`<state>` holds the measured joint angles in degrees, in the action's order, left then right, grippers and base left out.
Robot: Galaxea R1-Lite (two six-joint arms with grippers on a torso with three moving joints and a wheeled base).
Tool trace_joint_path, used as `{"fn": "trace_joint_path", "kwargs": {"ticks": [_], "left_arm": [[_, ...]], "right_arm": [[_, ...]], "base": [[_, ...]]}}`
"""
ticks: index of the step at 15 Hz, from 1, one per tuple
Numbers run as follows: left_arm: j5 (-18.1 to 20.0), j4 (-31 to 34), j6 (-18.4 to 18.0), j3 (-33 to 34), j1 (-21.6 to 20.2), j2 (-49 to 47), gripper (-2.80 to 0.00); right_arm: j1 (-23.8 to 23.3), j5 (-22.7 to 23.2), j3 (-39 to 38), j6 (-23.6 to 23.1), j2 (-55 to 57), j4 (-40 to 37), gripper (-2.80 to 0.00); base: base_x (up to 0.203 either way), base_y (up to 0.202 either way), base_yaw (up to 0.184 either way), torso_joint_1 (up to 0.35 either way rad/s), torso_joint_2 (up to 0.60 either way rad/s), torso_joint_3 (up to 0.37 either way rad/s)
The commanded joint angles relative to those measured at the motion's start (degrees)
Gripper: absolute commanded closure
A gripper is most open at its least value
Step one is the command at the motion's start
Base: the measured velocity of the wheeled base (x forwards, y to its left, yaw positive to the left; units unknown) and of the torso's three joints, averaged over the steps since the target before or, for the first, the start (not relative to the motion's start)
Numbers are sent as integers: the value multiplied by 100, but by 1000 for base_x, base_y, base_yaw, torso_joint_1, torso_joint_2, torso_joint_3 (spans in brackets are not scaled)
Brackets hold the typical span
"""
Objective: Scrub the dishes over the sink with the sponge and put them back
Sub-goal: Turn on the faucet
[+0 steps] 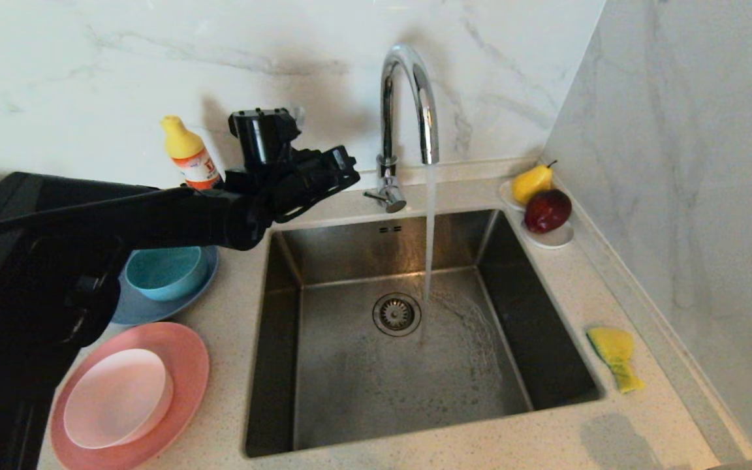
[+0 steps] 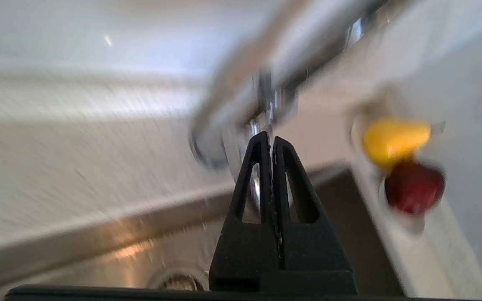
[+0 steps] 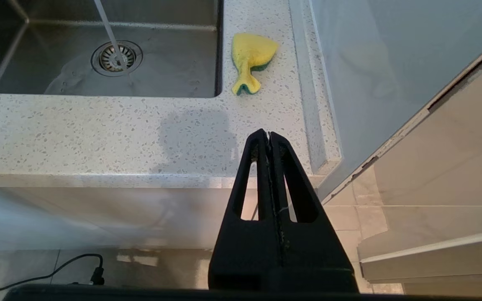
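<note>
My left gripper (image 1: 350, 171) is shut and empty, hovering just left of the tap handle (image 1: 386, 194) above the sink's back left corner; the left wrist view shows its tips (image 2: 269, 136) close before the blurred tap. Water runs from the tap (image 1: 415, 98) into the steel sink (image 1: 284, 365) beside the drain (image 1: 396, 314). On the left counter a teal bowl (image 1: 166, 271) sits on a grey-blue plate (image 1: 147, 310), and a pale pink bowl (image 1: 117, 397) sits on a salmon-pink plate (image 1: 187, 365). The yellow sponge (image 1: 616, 356) lies crumpled right of the sink, also in the right wrist view (image 3: 249, 58). My right gripper (image 3: 269, 134) is shut, parked above counter height, out past the counter's front edge.
A yellow-capped detergent bottle (image 1: 187, 153) stands by the back wall behind my left arm. A pear (image 1: 532, 183) and a dark red fruit (image 1: 548, 210) rest on a small white dish (image 1: 555, 238) at the back right corner. A marble wall (image 1: 689, 196) closes the right side.
</note>
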<state>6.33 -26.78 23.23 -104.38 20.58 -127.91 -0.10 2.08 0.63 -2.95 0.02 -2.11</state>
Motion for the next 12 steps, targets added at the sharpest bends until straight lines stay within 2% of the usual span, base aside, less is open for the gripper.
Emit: {"fn": "trace_joint_path", "kwargs": {"ticks": [1,3,5,6,9,12], "left_arm": [[-154,-15,12,128,-9,678,0],[-313,-14,-26,504,-8,1320,0],[-475,-21,-251,1239,-5,2341,0],[-631,-32,-462,1636,-4,2812,0],[-1482,-74,-1232,2735,-3,4259,0],[-1995,-43,-1820,3792,-15,5861,0]], "right_arm": [[1,-6,-2,-4,-2,0,0],[1,2,6,-4,-2,0,0],[1,2,1,-4,-2,0,0],[1,-2,-2,-4,-2,0,0],[1,-2,2,-4,-2,0,0],[1,2,-2,-4,-2,0,0]], "base": [[0,0,0,0,0,0],[0,0,0,0,0,0],[0,0,0,0,0,0],[0,0,0,0,0,0],[0,0,0,0,0,0],[0,0,0,0,0,0]]}}
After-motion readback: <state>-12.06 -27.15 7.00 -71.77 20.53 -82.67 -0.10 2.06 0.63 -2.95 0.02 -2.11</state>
